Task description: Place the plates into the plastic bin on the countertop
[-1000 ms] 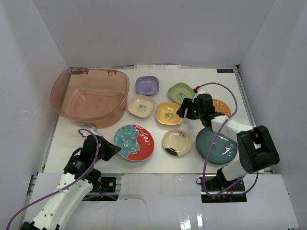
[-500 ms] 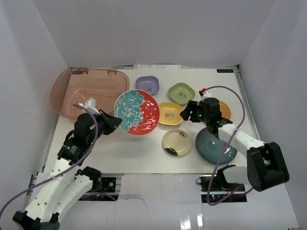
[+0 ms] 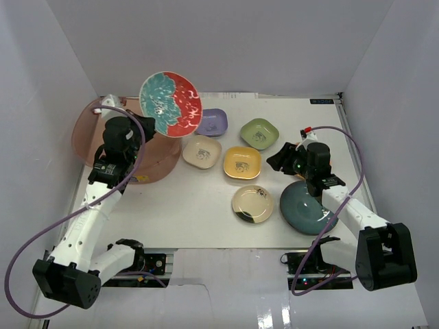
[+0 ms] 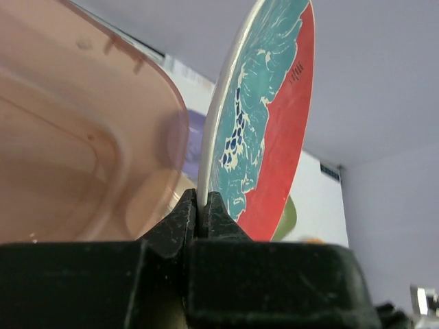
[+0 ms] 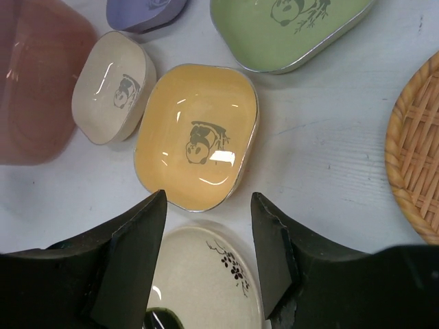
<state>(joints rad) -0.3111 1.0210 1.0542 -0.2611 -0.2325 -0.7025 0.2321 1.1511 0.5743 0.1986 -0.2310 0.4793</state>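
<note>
My left gripper [image 3: 140,123] is shut on the rim of the red-and-teal floral plate [image 3: 170,104] and holds it on edge, high over the right end of the pinkish plastic bin [image 3: 96,137]. In the left wrist view the plate [image 4: 274,116] stands clamped between the jaws, with the bin [image 4: 75,137] to the left. My right gripper [image 3: 278,157] is open and empty, hovering above the table; its wrist view shows the yellow dish [image 5: 199,137] and the gold plate [image 5: 206,281] below it. The purple [image 3: 210,122], green [image 3: 259,133], cream [image 3: 202,151], yellow [image 3: 241,162], gold [image 3: 252,203], dark teal [image 3: 307,210] dishes lie on the countertop [image 3: 185,212].
The orange woven plate [image 5: 415,151] lies at the right, mostly hidden by my right arm in the top view. White walls enclose the table. Purple cables loop from both arms.
My left gripper has lifted the floral plate off the table, tipped it on edge and carried it up and left over the bin. My right gripper has drawn back a little to the right.
</note>
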